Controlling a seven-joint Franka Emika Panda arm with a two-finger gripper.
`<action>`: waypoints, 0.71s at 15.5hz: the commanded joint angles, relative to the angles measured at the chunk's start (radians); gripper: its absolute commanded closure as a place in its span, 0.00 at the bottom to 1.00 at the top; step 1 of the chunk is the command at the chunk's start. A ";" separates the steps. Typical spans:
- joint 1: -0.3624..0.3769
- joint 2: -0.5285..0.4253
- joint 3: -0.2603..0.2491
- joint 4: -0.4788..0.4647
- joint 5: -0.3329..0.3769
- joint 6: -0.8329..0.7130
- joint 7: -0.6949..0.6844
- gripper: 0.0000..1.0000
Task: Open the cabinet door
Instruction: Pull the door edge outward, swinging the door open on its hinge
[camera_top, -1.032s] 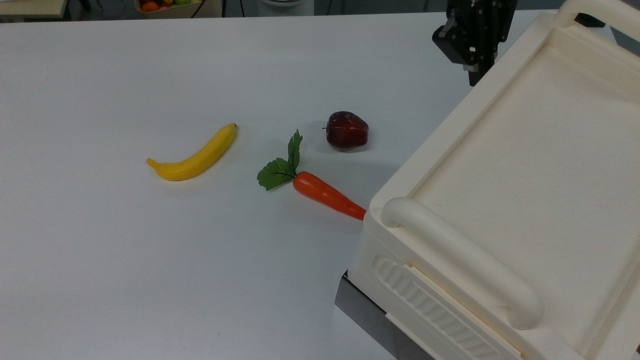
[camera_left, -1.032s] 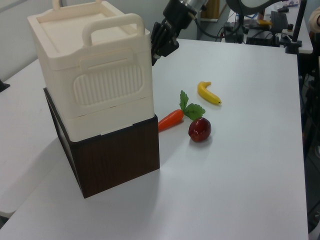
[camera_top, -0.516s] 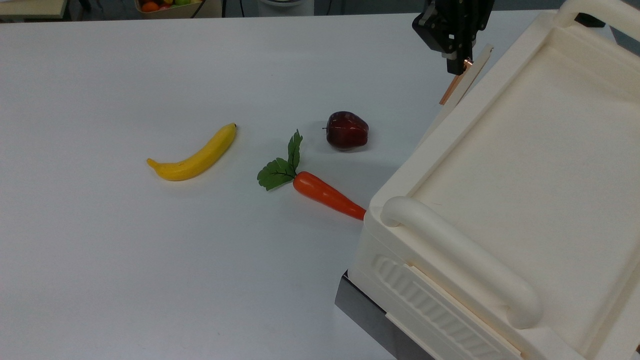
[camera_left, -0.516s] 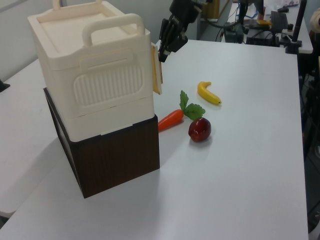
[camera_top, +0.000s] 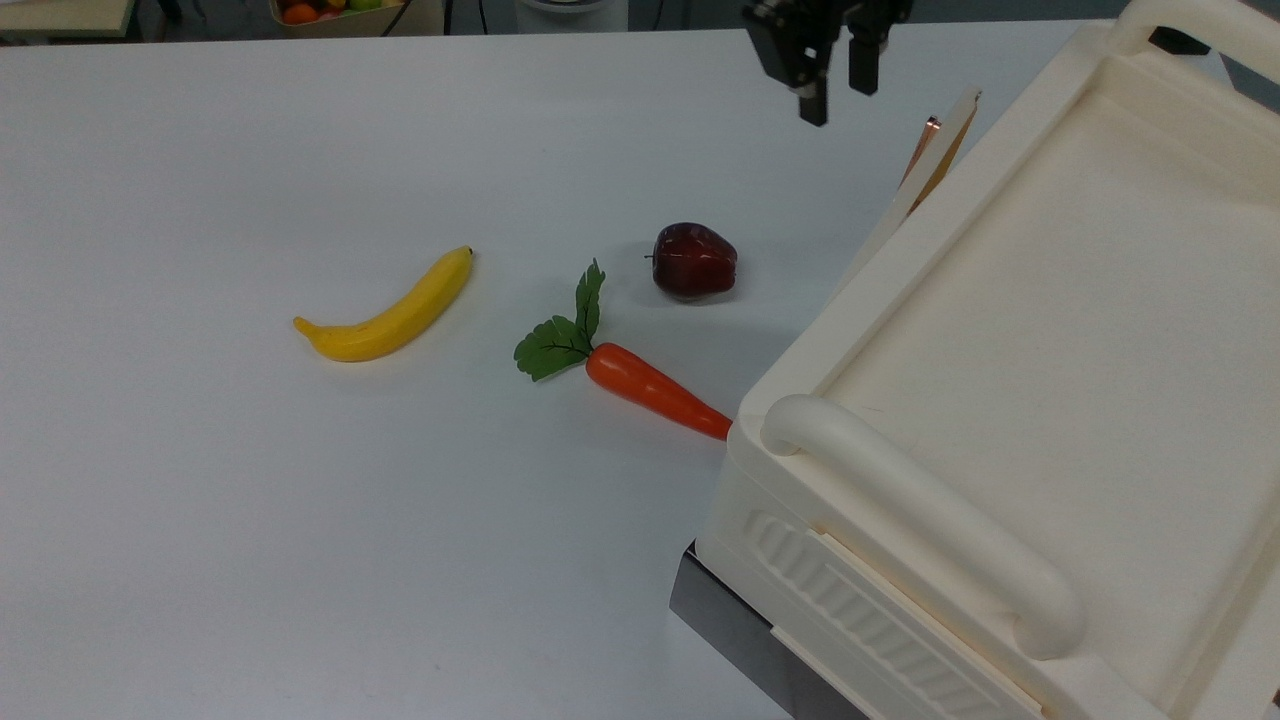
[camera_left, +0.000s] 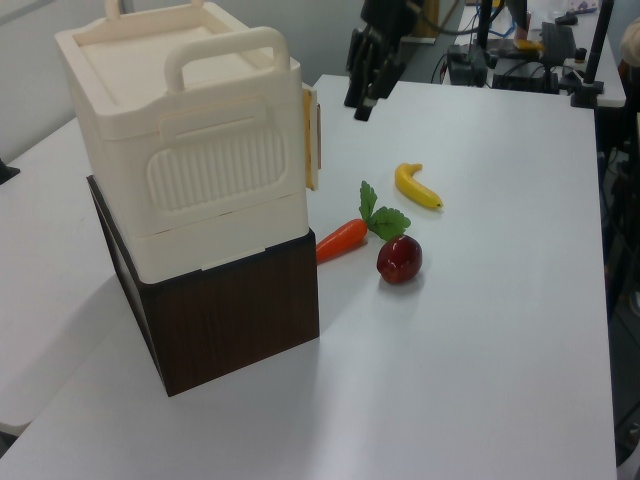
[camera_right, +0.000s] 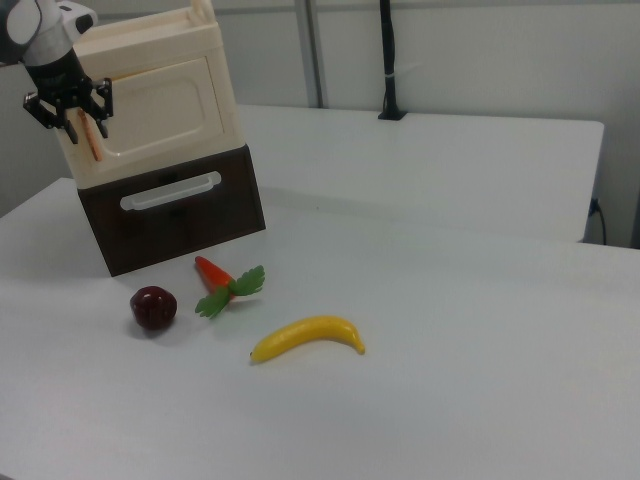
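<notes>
Your gripper (camera_top: 835, 95) hangs in the air with its two fingers (camera_top: 813, 105) spread apart and nothing between them — you can see the gap plainly in the top view, and again in the right view (camera_right: 72, 118). In the left view it (camera_left: 362, 103) sits at about two o'clock from the cream cabinet (camera_left: 190, 150), apart from it.

The cabinet door (camera_top: 925, 165) stands slightly ajar. In the top view you see it edge-on, a thin cream strip angled away from the cabinet's front, with its copper-coloured handle (camera_top: 922, 150) running along the free edge; the gripper is at about ten o'clock from that handle, near but not touching. In the left view the door (camera_left: 312, 135) sticks out a little from the cabinet's front corner. In the right view you see the door (camera_right: 165, 105) face-on, with its recessed inset, and the handle (camera_right: 90, 138) just beside the gripper's fingers.

The cabinet rests on a dark wood-grain drawer unit (camera_right: 170, 205) on the white table (camera_top: 300, 520). On the table lie a carrot (camera_top: 650, 388) with green leaves, its tip touching the cabinet's base in the top view, a dark red apple (camera_top: 694, 260) at about one o'clock from the carrot, and a banana (camera_top: 390, 310) well off at nine o'clock.
</notes>
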 joint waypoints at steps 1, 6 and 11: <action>-0.030 -0.058 -0.003 -0.030 0.013 -0.057 -0.003 0.21; -0.027 -0.052 0.003 -0.012 0.031 -0.041 0.004 0.16; 0.013 -0.049 0.012 0.011 0.051 0.117 0.079 0.07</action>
